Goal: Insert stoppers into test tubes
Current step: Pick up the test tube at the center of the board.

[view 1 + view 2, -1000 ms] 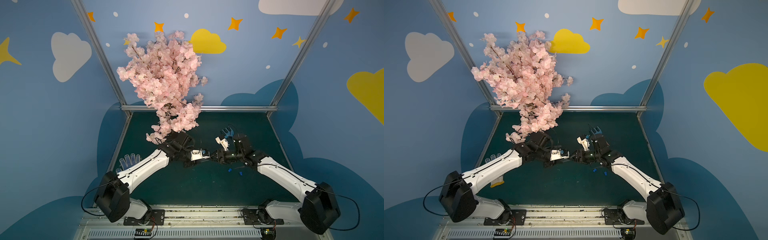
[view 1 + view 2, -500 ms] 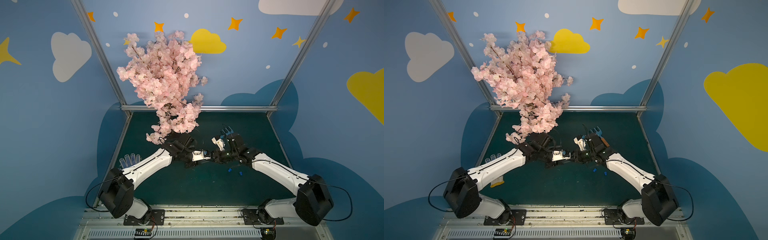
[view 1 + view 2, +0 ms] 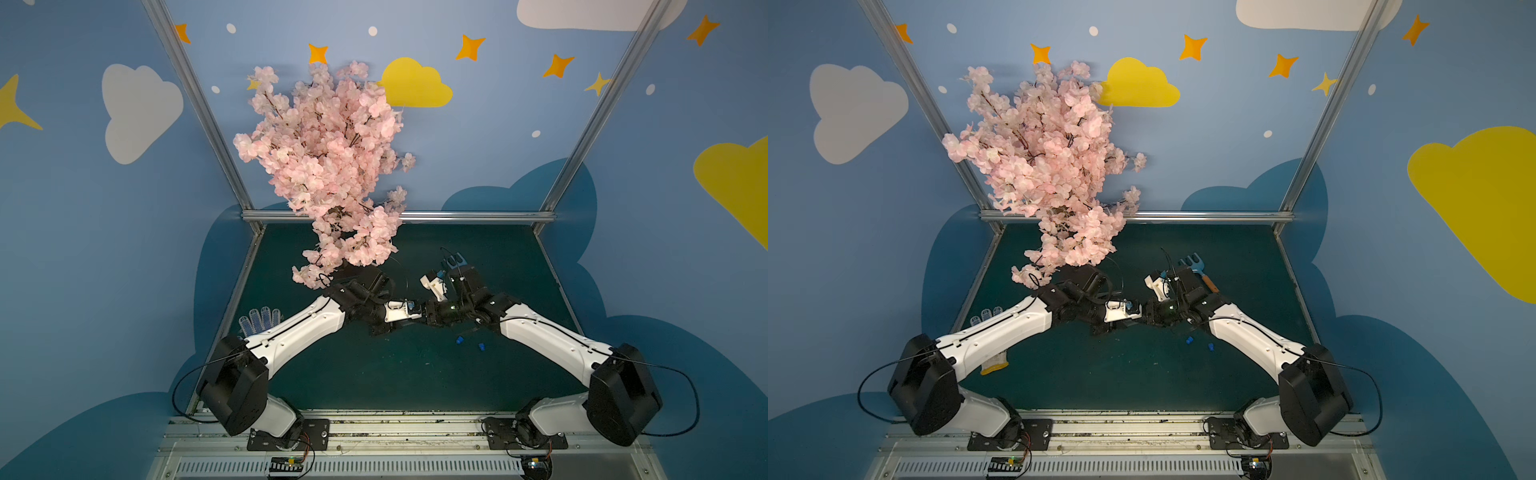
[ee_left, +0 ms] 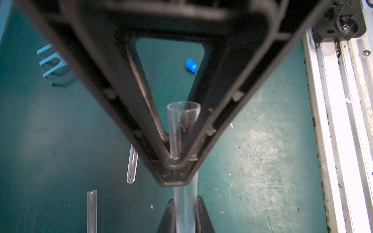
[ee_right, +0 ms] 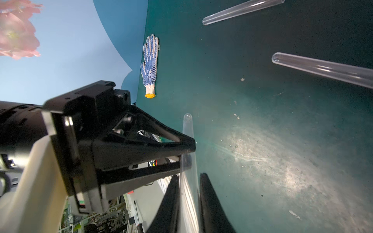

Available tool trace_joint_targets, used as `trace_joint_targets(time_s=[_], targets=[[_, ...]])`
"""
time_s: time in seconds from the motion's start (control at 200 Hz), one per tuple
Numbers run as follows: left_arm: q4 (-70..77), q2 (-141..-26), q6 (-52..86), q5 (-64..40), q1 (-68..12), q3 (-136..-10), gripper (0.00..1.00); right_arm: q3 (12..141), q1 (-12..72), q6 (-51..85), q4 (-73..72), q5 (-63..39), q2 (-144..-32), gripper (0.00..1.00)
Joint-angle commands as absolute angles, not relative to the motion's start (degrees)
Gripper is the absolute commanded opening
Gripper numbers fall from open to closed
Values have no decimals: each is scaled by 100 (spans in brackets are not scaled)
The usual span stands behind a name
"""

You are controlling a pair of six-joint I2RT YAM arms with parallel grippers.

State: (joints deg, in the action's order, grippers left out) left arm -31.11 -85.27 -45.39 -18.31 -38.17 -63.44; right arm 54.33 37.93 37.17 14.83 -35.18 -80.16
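The test tube (image 4: 179,121) that matters right now looks to be held off the bench (image 5: 282,161), pinched by both hands at once. The left hand (image 4: 185,216) is clamped on it nearer the rounded closed end. The right hand (image 4: 175,163) is squeezed narrow on it a bit further along, toward the open mouth.

My guess is a regrip or handover. Two holds keep the slick clear tube steady and leave the mouth sticking out free for a plug. Nothing is in it yet.

The other two test tubes (image 5: 323,68) lie flat on the green bench, apart from each other. Two blue stoppers (image 3: 459,340) sit loose and close together beside the right arm.

Funny thing about the views: from the top you basically can't make out the held tube, just two hands meeting nose to nose mid-bench. The left wrist camera gives you the open mouth with one stopper lying beyond it. The right wrist camera gives you the closed end, plus a dotted work glove (image 5: 150,66) by the bench edge. The garden fork (image 3: 1192,264) shows its orange handle only from the top, and the left wrist catches just the tines.
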Motion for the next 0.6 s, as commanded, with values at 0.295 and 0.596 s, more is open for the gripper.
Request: trace_joint_targets(time_s=[0.295, 0.596], targets=[[-2857, -8290, -4338, -1824, -3798, -6158, 32, 5432, 3756, 3925, 1039, -3979, -7881, 9], [-2453, -8038, -4306, -2158, -3665, -5797, 27, 5276, 3657, 3991, 971, -4194, -7730, 9]])
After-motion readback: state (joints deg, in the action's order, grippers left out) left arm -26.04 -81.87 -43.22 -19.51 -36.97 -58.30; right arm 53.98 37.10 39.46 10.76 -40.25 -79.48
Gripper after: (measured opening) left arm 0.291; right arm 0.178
